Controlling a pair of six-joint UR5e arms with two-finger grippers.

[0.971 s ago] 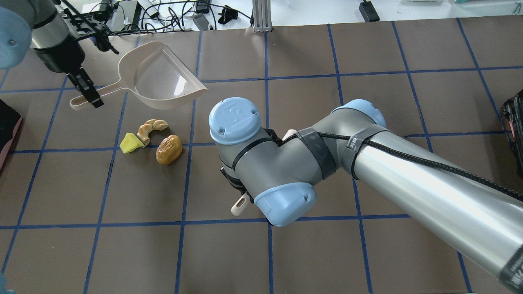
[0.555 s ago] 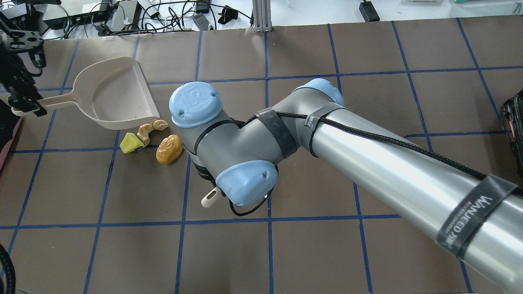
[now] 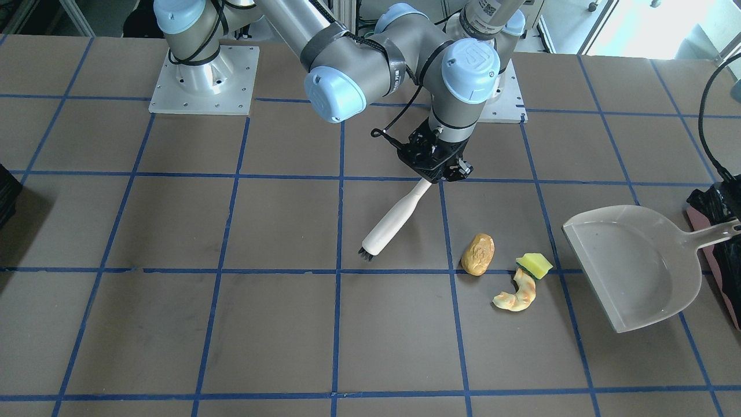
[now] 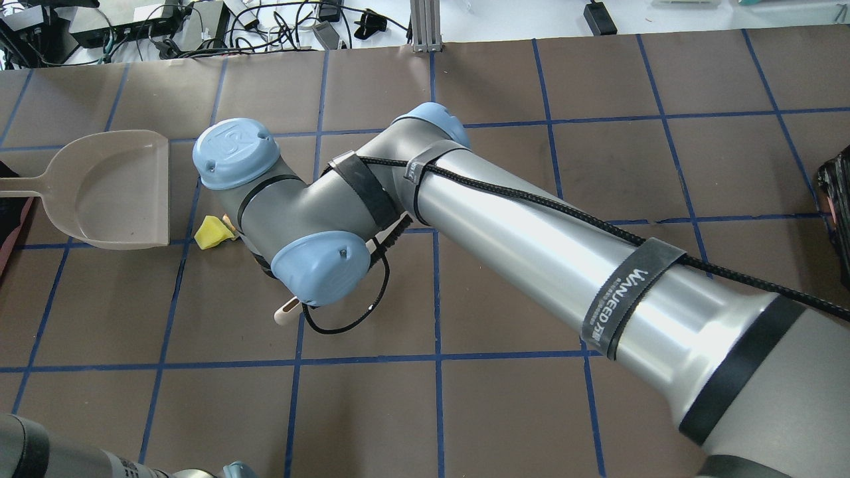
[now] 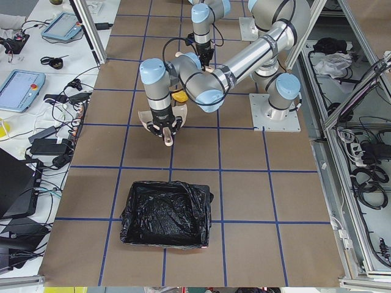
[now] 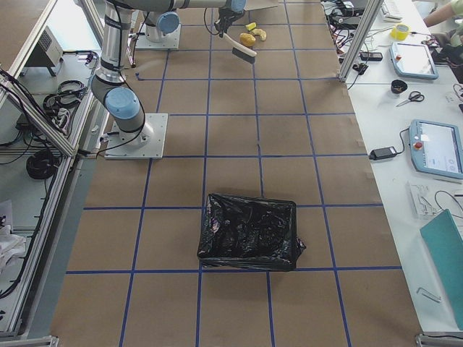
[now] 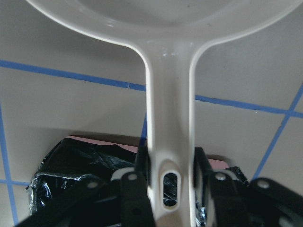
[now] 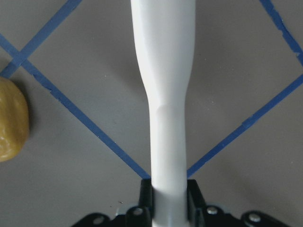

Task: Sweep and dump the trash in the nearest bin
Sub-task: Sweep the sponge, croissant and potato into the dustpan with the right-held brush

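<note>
My right gripper [image 3: 437, 169] is shut on the white brush's handle [image 3: 399, 214]. The brush slants down, with its dark bristles [image 3: 365, 253] near the table beside the tan potato-like lump [image 3: 478, 255]. The yellow sponge [image 3: 535, 265] and the curled pastry piece [image 3: 517, 295] lie just past the lump. The arm hides the lump and the pastry piece in the overhead view, where the sponge [image 4: 211, 234] still shows. My left gripper [image 7: 170, 177] is shut on the dustpan's handle [image 7: 168, 109]. The white dustpan [image 3: 631, 266] has its open edge toward the trash. The pink bin with a black bag [image 7: 71, 161] is under the left gripper.
A second bag-lined bin [image 6: 249, 231] stands far off toward the table's other end, seen at the overhead view's right edge [image 4: 837, 219]. The nearer bin also shows in the exterior left view [image 5: 166, 213]. The brown mat has blue tape lines. Cables lie beyond the far edge [image 4: 265, 26].
The left gripper has carried the dustpan left and set it lower and flatter beside the trash. The right arm has swung left with the brush and now covers the lump and pastry from overhead.
</note>
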